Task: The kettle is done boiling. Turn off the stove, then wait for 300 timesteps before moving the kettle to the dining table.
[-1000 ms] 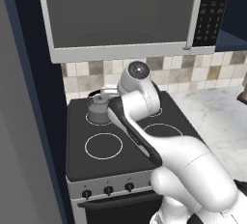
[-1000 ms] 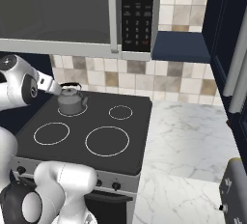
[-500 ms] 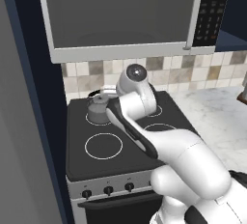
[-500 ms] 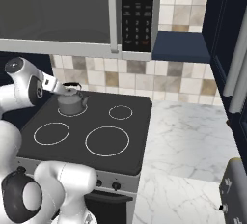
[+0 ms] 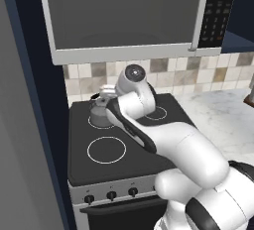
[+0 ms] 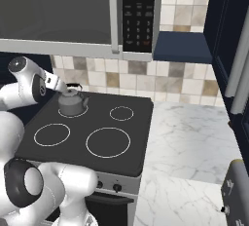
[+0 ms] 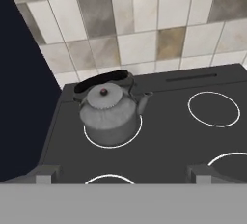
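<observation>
My arm has swung closer over the stove (image 5: 124, 142). My gripper (image 7: 120, 174) hangs wide open, empty, with the kettle (image 7: 110, 113) ahead and below, handle crosswise.

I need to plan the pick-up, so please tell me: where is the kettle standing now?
The kettle stands on the back left burner of the stove, close to the tiled wall; in the hand view it sits left of centre, ahead of the open tool.
</observation>
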